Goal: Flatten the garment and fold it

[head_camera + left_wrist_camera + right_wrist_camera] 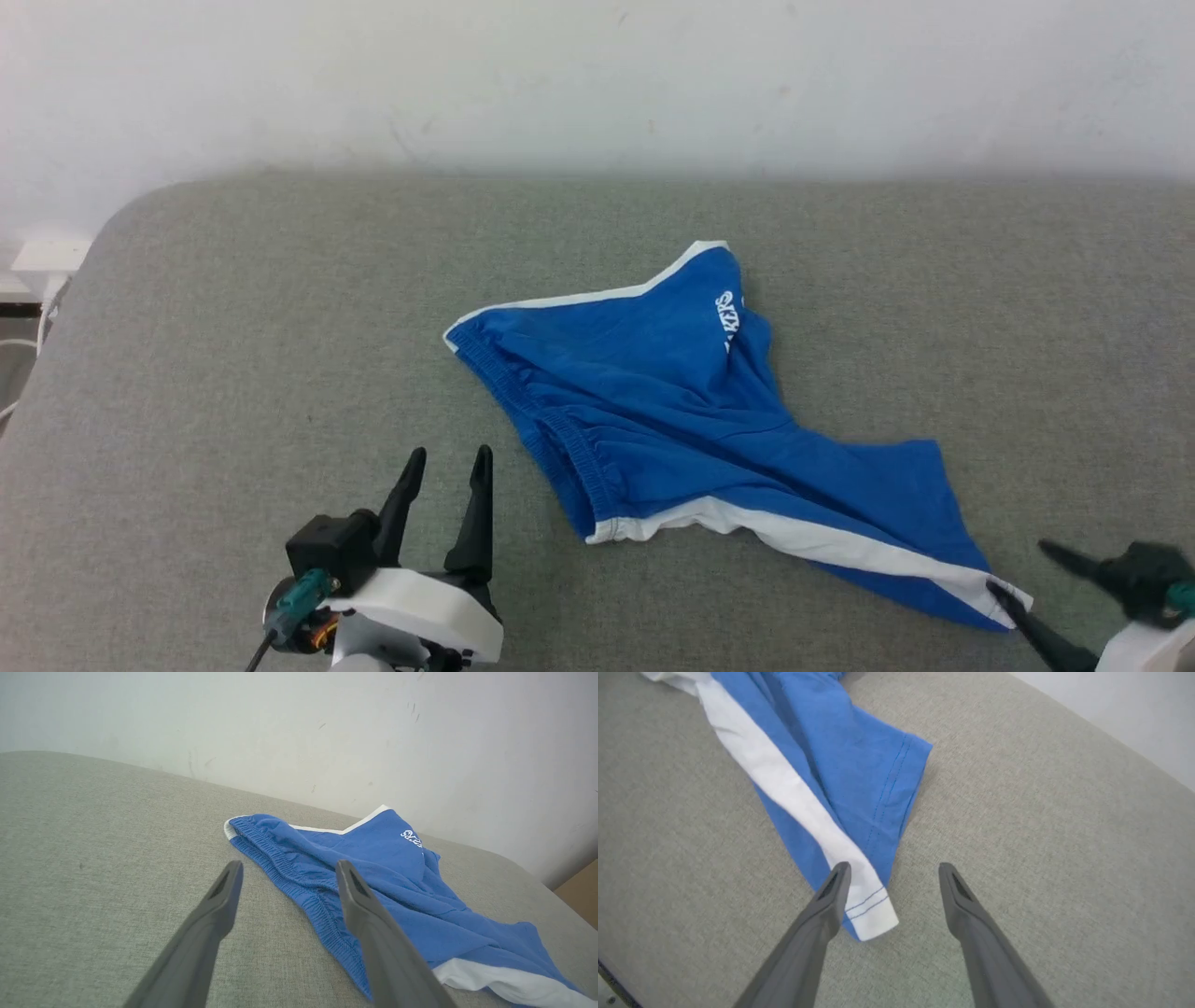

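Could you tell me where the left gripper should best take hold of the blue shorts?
Probably the gathered waistband of the shorts, approached from the robot's left: that thick edge lies exposed, facing the open left gripper, with bare grey surface between them.

1 garment (pixel 672 411), blue shorts, with 2 white stripes (pixel 812 541) and 1 line of white lettering (pixel 728 322). 2 grippers, left gripper (pixel 450 453) and right gripper (pixel 1018 566), 2 dark fingers (pixel 478 504) on each. 1 grey padded surface (pixel 233 327). 1 pale wall (pixel 597 75).
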`<state>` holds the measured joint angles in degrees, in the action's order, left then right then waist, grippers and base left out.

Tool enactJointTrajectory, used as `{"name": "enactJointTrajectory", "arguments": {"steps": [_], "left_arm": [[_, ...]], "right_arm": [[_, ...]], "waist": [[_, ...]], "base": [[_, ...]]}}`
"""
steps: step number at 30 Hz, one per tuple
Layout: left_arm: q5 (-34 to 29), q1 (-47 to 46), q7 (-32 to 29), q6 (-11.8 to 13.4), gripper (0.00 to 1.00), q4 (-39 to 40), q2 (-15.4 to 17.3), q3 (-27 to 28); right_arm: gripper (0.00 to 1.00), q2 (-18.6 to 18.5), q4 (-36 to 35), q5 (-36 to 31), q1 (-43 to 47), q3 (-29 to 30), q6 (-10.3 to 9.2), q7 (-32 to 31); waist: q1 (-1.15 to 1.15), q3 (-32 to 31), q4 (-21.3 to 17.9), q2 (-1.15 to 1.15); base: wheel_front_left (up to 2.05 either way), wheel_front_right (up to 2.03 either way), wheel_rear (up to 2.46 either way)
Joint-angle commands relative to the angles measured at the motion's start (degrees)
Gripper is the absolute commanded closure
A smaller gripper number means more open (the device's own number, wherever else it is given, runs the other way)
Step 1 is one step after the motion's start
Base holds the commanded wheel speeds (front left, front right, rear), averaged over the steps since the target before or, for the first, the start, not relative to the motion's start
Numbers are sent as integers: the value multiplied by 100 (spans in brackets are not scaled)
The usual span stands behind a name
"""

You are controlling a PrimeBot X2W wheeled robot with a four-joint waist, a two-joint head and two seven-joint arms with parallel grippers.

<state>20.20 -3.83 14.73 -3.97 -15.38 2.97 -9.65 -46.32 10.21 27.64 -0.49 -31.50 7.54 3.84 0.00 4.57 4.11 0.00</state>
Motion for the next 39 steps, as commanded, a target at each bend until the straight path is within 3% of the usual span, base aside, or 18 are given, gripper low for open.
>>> {"name": "enactJointTrajectory", "arguments": {"steps": [1,6,10,16,21,26,33,34,35,39], "left_arm": [[21,-91,27,-29,0,-55,-9,-22],[111,-55,27,-82,0,-189,-9,-154],[207,-40,-207,-188,0,-236,2,-418],[314,-56,-1103,-303,0,-33,225,-983],[246,-120,-1742,-321,0,137,500,-1288],[159,-200,-2162,-219,0,105,604,-1381],[211,-291,-2217,-195,0,74,570,-1423],[235,-298,-2228,-199,63,59,565,-1429],[240,-308,-2218,-203,100,50,570,-1437],[294,-316,-2107,-196,100,67,574,-1400]], "right_arm": [[0,101,12,174,-115,157,-5,122],[0,568,-258,671,25,1043,-5,311],[0,1297,-429,780,298,2055,-5,595],[0,2879,-523,22,559,3749,-5,748],[0,3807,-720,-679,602,4378,-5,646],[0,4089,-792,-961,559,4434,-5,559],[0,4157,-577,-1099,515,4439,-5,530],[0,4161,-540,-1099,507,4437,-5,533],[0,4159,-498,-1105,500,4426,-5,528],[0,4067,-388,-1133,500,4330,-5,507]], "waist": [[0,-51,-50,0],[0,-153,-142,0],[0,-185,-196,0],[0,-89,-282,0],[0,60,-348,0],[0,185,-432,0],[0,293,-480,0],[0,305,-480,0],[0,312,-477,0],[0,308,-432,0]], "base": [[0,0,0],[0,0,0],[0,0,0],[0,0,0],[0,0,0],[0,0,0],[0,0,0],[0,0,0],[0,0,0],[0,0,0]]}}
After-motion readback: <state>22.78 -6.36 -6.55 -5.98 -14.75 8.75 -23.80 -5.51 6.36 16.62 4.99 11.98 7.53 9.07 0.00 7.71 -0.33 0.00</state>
